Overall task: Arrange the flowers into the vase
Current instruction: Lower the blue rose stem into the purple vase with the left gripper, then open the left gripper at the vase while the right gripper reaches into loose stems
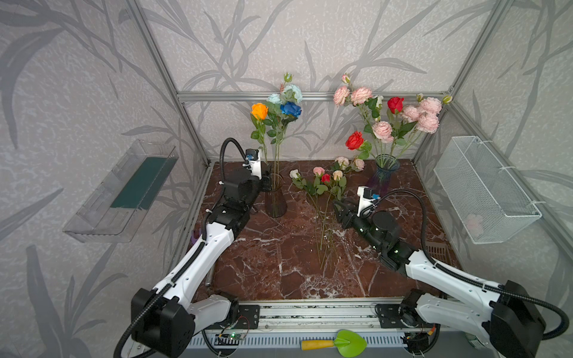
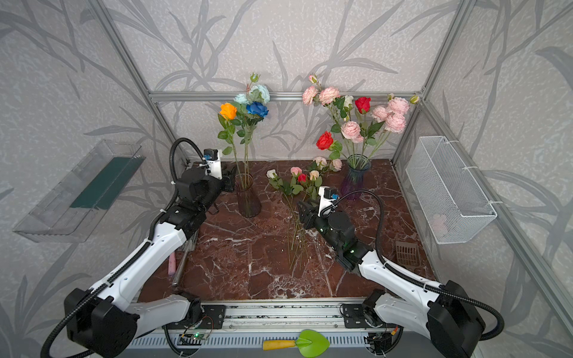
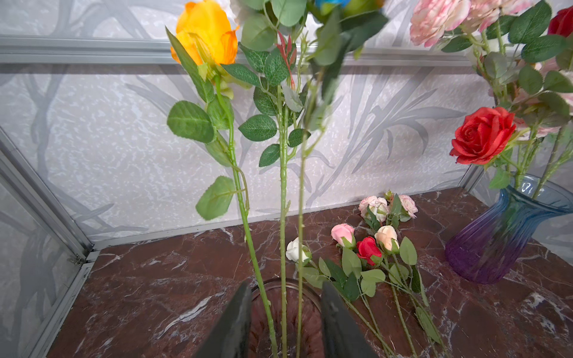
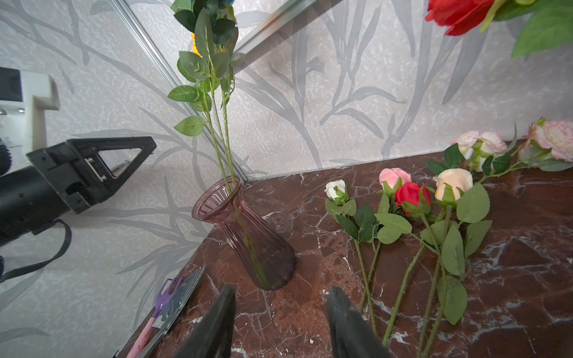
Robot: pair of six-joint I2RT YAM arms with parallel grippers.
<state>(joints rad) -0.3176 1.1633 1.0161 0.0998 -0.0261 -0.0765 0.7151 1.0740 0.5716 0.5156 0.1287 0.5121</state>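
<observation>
Black fingers (image 3: pixel 235 322) of the left gripper (image 3: pixel 285 286) fill the bottom of its wrist view, standing apart with nothing pinched between them. From the right wrist view their tips stop short of the three green stems (image 3: pixel 282 192). Those stand free in the brown vase (image 4: pixel 248 235), topped by an orange rose (image 3: pixel 204 31), a blue rose (image 1: pixel 290 109) and pale-blue blooms (image 1: pixel 293 92). I'd judge this arm's job now is to back straight out and level, so it brushes no leaf and doesn't nudge that narrow, top-heavy vase.

The right gripper (image 4: pixel 280 291) hovers low over the table (image 1: pixel 279 263), jaws also apart and empty. It sits just beside the loose flowers (image 1: pixel 325 186), which lie in a fan of small white, pink, red and cream buds. Their stems cross toward the cut ends, so a clean pick probably means closing on one stem where it lies clear of the others.

At the back right, a blue-and-purple vase (image 1: pixel 384 173) already holds frilly pink blooms (image 1: pixel 429 114) and red roses (image 1: pixel 355 140). The table is dark red-brown marble with white veins. Grey leaf-patterned walls in a metal frame enclose it. A wire basket (image 1: pixel 486 189) hangs on the right wall and a clear tray (image 1: pixel 121 192) on the left. A green toy trowel (image 1: pixel 338 343) lies at the front edge.
</observation>
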